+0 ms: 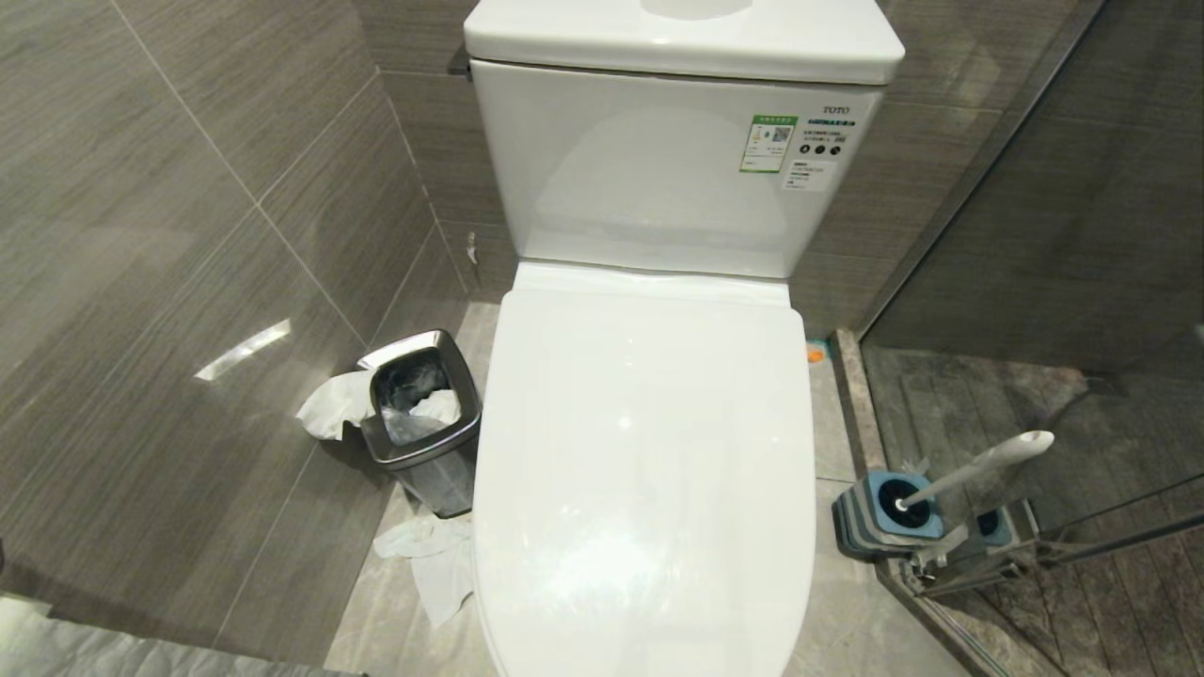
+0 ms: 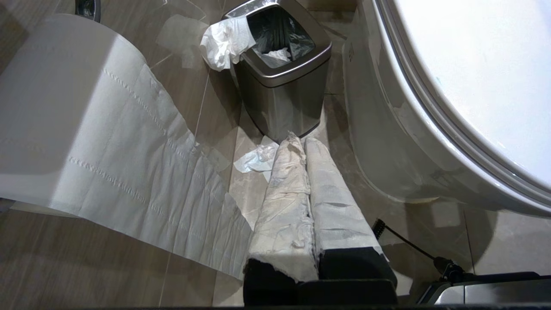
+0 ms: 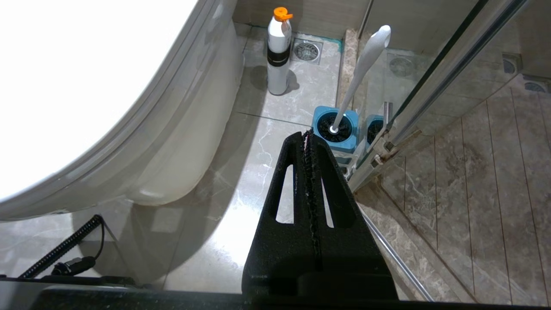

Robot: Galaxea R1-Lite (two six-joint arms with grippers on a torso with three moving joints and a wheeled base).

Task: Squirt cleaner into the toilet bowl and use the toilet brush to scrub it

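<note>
The toilet's white lid is down, so the inside of the toilet bowl is hidden; its outer wall shows in both wrist views. The toilet brush's white handle leans out of a blue-and-grey holder on the floor to the right. A white bottle with an orange cap stands by the toilet's base; no cleaner liquid shows. My left gripper, its fingers wrapped in white paper, is shut and empty, low beside the bin. My right gripper is shut and empty, just short of the holder.
A steel bin with tissue over its rim stands left of the toilet, with crumpled tissue on the floor. A hanging sheet of toilet paper is at my left. A glass shower door borders the brush holder. Neither arm shows in the head view.
</note>
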